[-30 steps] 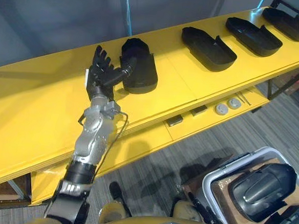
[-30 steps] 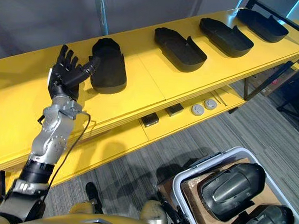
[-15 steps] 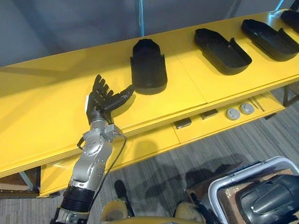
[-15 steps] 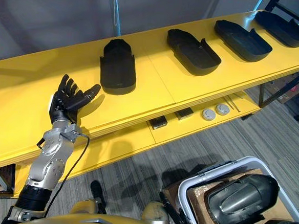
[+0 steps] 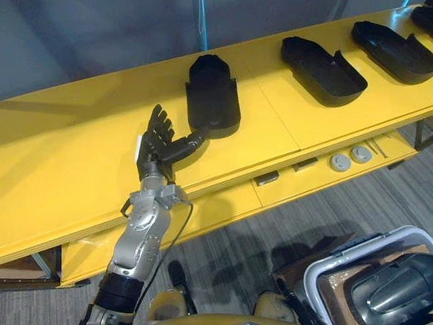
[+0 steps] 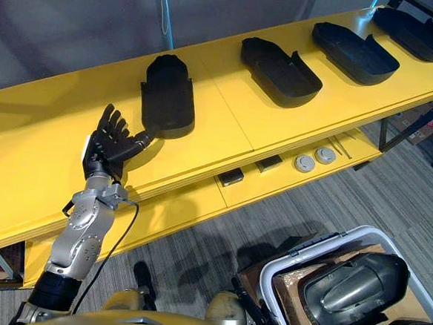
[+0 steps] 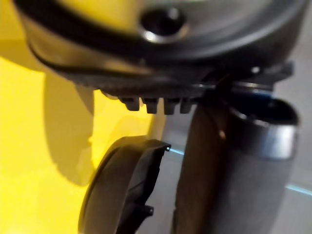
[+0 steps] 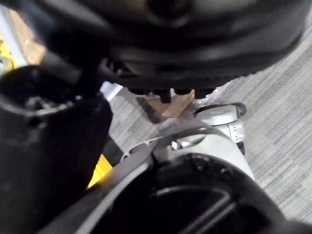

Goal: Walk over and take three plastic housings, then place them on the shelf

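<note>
Above yellow shelf (image 5: 68, 159), left hand (image 5: 156, 145) stands upright, fingers (image 5: 158, 121) straight, thumb (image 5: 189, 143) beside housing (image 5: 213, 103).

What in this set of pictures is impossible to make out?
Right hand: blurred dark bulk in its wrist view; any hold unreadable.
Bin: cut off at both eye views' corner; contents uncountable.
Left hand: thumb contact with nearest housing unclear; left wrist view blurred.
Lower-shelf round items: too small to identify.
</note>
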